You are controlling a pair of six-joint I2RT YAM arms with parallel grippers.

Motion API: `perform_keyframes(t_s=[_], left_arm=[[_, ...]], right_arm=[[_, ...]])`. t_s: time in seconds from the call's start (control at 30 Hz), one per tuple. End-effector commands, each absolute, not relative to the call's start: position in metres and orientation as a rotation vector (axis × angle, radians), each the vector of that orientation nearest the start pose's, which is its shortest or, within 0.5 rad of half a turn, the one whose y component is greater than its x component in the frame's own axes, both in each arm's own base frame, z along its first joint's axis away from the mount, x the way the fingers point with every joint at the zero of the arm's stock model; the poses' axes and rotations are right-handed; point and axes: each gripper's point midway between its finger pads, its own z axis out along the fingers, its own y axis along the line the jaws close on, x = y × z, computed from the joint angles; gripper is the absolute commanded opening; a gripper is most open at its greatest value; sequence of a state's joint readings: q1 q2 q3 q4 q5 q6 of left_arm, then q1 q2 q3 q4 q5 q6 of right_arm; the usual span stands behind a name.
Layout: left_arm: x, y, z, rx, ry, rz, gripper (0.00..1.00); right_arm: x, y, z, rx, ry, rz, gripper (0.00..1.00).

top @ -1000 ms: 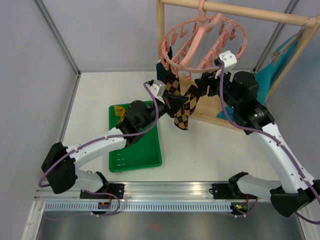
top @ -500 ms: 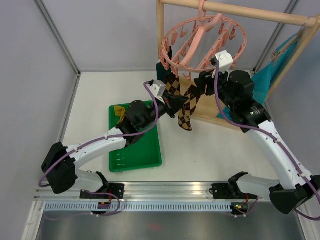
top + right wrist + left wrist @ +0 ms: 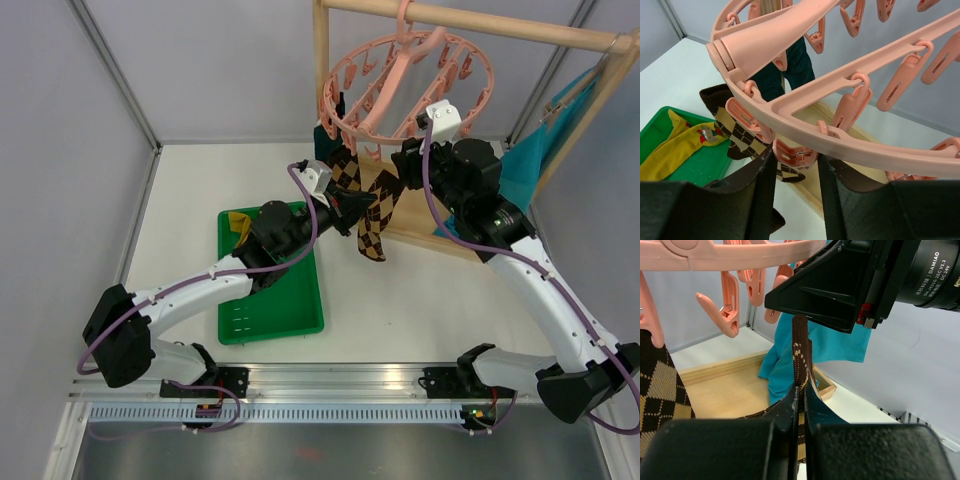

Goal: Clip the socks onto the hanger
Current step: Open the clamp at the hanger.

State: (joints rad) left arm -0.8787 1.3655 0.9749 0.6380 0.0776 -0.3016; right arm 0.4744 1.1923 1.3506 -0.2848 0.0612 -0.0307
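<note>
- The left end effector point(image 3: 356, 206) is clamped shut on the cuff of a brown-tan argyle sock point(image 3: 371, 226). It holds the sock up below the near rim of the hanger point(image 3: 396, 70), and the foot of the sock hangs free over the desk point(image 3: 400, 300).
- In the left wrist view, the cuff point(image 3: 800, 347) rises as a narrow brown strip out of the pinched fingers. Its top edge sits just under the right arm's black housing and the pink ring point(image 3: 740, 250).
- The right end effector point(image 3: 404, 163) reaches up to the underside of the ring. In its wrist view it is closing around one pink clip point(image 3: 795, 152), with a finger on each side.
- The hanger hangs by its hook from the rod of the wooden rack point(image 3: 470, 20), tilted, with its clips dangling.
- A second argyle sock point(image 3: 344, 170) hangs from the ring's left side, just beside the held one.
- A dark teal sock point(image 3: 322, 136) hangs from the ring farther back, next to the rack's left post.
- A green tray point(image 3: 270, 300) lies on the desk left of the rack. A mustard yellow sock point(image 3: 670, 150) is heaped in its far end, with a scrap of red-and-white pattern point(image 3: 710, 135) on top of it.
- A turquoise cloth point(image 3: 525, 150) drapes on the right of the rack.
</note>
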Motion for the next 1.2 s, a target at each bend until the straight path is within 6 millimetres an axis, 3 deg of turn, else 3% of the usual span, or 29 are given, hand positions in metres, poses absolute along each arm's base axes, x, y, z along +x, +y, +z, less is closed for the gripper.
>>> perform_keyframes(t_s=[0.0, 0.3, 0.57, 0.73, 0.87, 1.17], left_arm=[[0.28, -0.374, 0.369, 0.439, 1.275, -1.038, 0.02], [0.29, -0.365, 0.359, 0.39, 1.279, -1.077, 0.02], [0.282, -0.362, 0.358, 0.502, 1.182, -1.312, 0.02], [0.267, -0.377, 0.36, 0.65, 1.129, -1.439, 0.02], [0.264, -0.379, 0.365, 0.66, 1.068, -1.53, 0.02], [0.274, -0.378, 0.365, 0.622, 0.977, -1.746, 0.02]], right_arm=[[0.359, 0.173, 0.42, -0.343, 1.562, 0.303, 0.4], [0.355, 0.174, 0.431, -0.295, 1.56, 0.344, 0.2], [0.352, 0.177, 0.435, -0.28, 1.581, 0.388, 0.01], [0.345, 0.185, 0.439, -0.308, 1.569, 0.442, 0.0], [0.342, 0.184, 0.442, -0.311, 1.57, 0.446, 0.0], [0.329, 0.192, 0.454, -0.379, 1.556, 0.496, 0.0]])
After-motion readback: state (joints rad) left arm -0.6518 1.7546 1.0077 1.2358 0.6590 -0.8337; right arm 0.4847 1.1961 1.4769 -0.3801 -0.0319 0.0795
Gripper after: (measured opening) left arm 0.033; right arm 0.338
